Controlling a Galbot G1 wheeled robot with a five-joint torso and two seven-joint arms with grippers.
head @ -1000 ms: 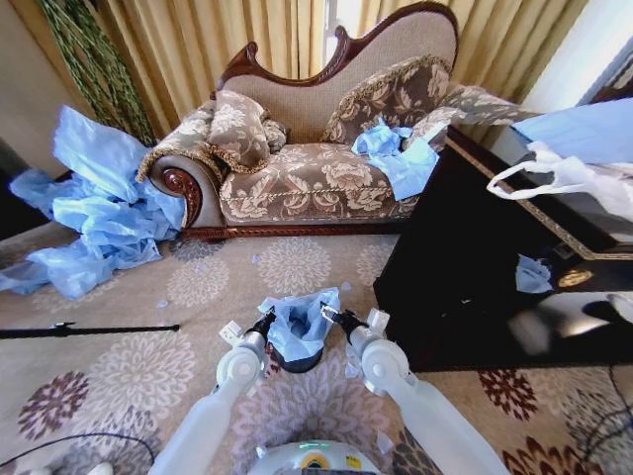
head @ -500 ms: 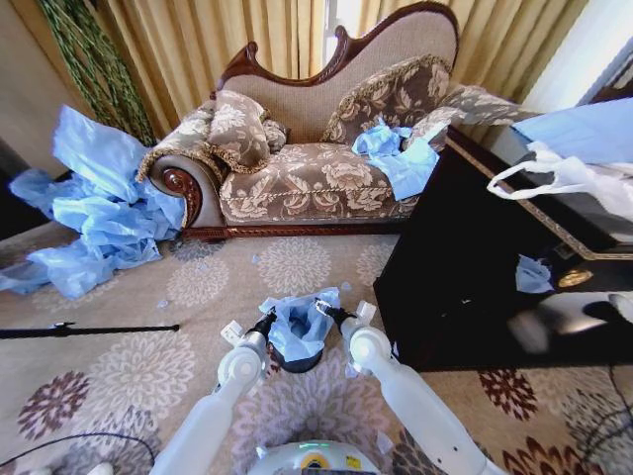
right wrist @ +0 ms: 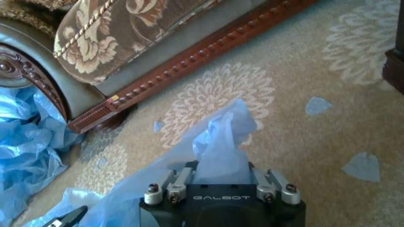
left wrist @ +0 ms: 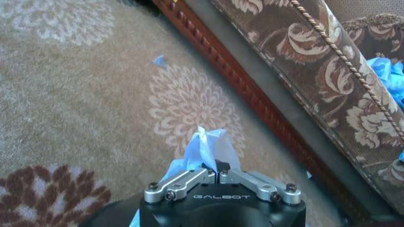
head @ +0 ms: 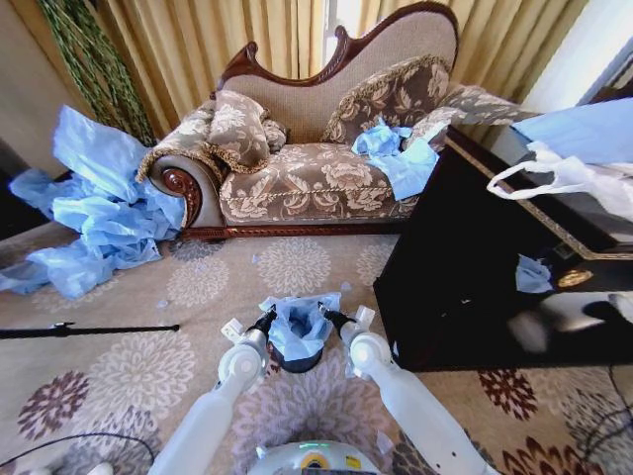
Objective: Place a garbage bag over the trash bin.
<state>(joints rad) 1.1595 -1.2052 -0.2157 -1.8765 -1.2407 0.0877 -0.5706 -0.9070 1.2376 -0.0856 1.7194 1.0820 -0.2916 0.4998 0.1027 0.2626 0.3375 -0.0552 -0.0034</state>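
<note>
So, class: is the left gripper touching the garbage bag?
Touching. The left wrist view shows the left gripper shut on a fold of the garbage bag.

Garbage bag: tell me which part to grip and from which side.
Grip the garbage bag by its rim, at opposite edges, coming in from either side of the trash bin. The film bunches over the bin's mouth, so the edges give purchase. The left end effector is pinching there, and the right end effector is still closing.

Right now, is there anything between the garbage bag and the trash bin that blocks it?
Nothing visible. The garbage bag already sits on the trash bin, held by the left gripper, with the right gripper still closing at the other side.
</note>
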